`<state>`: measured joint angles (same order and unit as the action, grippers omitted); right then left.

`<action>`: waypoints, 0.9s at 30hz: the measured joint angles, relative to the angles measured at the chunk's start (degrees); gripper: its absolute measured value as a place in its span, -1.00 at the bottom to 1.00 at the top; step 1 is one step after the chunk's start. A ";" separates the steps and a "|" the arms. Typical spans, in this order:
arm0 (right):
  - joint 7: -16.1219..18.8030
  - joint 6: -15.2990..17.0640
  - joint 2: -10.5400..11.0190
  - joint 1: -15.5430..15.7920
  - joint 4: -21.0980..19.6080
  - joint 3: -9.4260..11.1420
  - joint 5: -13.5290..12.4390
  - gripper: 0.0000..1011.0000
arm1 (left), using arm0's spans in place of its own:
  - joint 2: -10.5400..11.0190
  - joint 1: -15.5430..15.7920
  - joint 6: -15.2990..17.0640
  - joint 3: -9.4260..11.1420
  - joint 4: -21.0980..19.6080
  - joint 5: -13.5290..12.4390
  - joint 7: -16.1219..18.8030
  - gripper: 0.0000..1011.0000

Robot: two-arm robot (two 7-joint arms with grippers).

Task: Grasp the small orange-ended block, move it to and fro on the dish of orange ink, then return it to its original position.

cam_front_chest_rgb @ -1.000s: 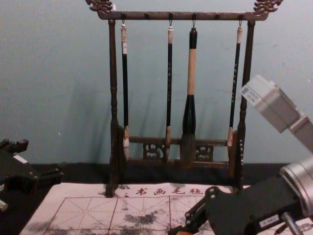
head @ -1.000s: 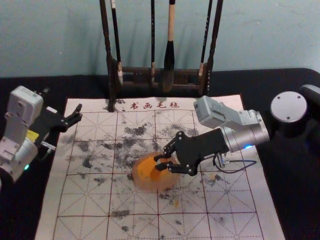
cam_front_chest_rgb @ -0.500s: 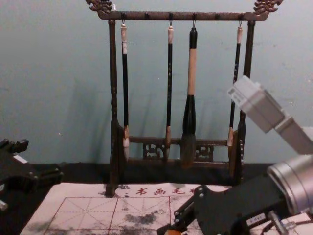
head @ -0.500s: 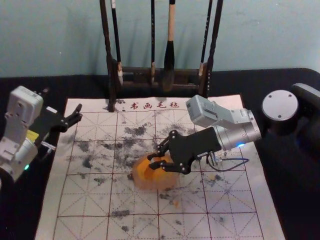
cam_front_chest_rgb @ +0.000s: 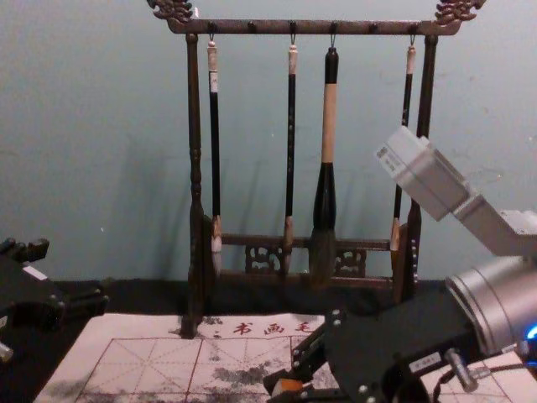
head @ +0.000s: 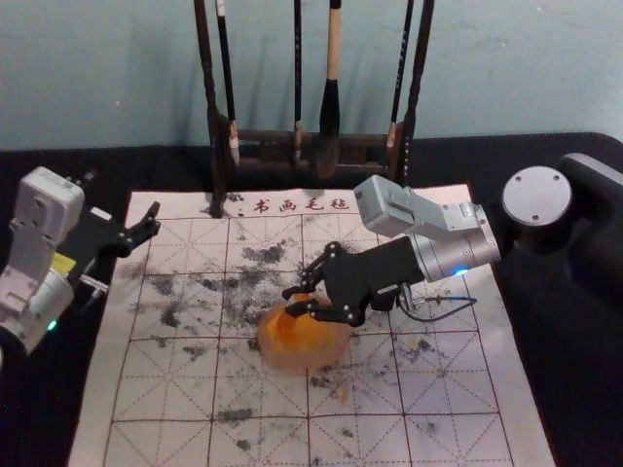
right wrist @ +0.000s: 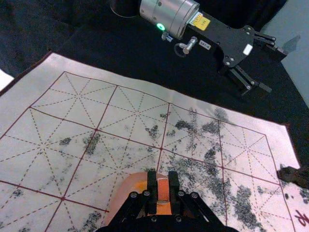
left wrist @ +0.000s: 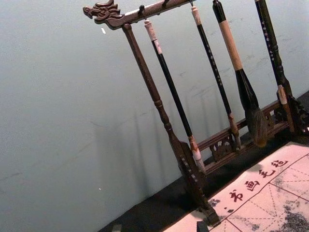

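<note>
Right hand gripping the small orange-ended block over the ink dish.
The block sits between its two fingertips, the dish of orange ink directly beneath them; whether they touch is unclear. The gridded mat spreads under both, the brush rack stands beyond the hand, and the left hand is parked well apart, fingers spread.
</note>
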<state>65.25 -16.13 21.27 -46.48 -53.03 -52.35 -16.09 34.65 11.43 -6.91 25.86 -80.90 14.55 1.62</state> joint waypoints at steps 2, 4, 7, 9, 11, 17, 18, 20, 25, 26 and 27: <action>-0.21 -0.02 -0.09 -0.09 0.14 0.04 0.21 -0.71 | 0.00 0.00 0.00 0.00 0.00 0.00 0.00 0.98; -0.34 -0.02 -0.09 -0.15 0.20 0.07 0.44 -0.71 | 0.00 0.00 0.00 0.00 0.00 0.00 0.00 0.98; -0.57 0.05 -0.04 -0.22 0.26 0.14 0.70 -0.71 | 0.00 0.00 0.00 0.00 0.00 0.00 0.00 0.98; -0.69 0.10 0.03 -0.22 0.26 0.19 0.79 -0.71 | 0.00 0.00 0.00 0.00 0.00 0.00 0.00 0.98; -0.81 0.12 0.21 -0.22 0.21 0.34 0.92 -0.71 | 0.00 0.00 0.00 0.00 0.00 0.00 0.00 0.98; -1.13 0.40 0.77 -0.07 -0.24 0.66 1.13 -0.71 | 0.00 0.00 0.00 0.00 0.00 0.00 0.00 0.98; -1.17 0.44 0.87 -0.03 -0.34 0.71 1.16 -0.71 | 0.00 0.00 0.00 0.00 0.00 0.00 0.00 0.98; -1.24 0.60 1.20 0.11 -0.61 0.83 1.21 -0.71 | 0.00 0.00 0.00 0.00 0.00 0.00 0.00 0.98; -1.53 0.94 1.90 0.35 -1.28 1.08 1.35 -0.71 | 0.00 0.00 0.00 0.00 0.00 0.00 0.00 0.98; -1.60 1.04 2.14 0.44 -1.48 1.13 1.42 -0.71 | 0.00 0.00 0.00 0.00 0.00 0.00 0.00 0.98; -1.63 1.07 2.24 0.47 -1.58 1.17 1.44 -0.71 | 0.00 0.00 0.00 0.00 0.00 0.00 0.00 0.98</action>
<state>63.62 -15.06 23.51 -46.01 -54.60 -51.18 -14.64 34.65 11.43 -6.91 25.86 -80.90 14.55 1.62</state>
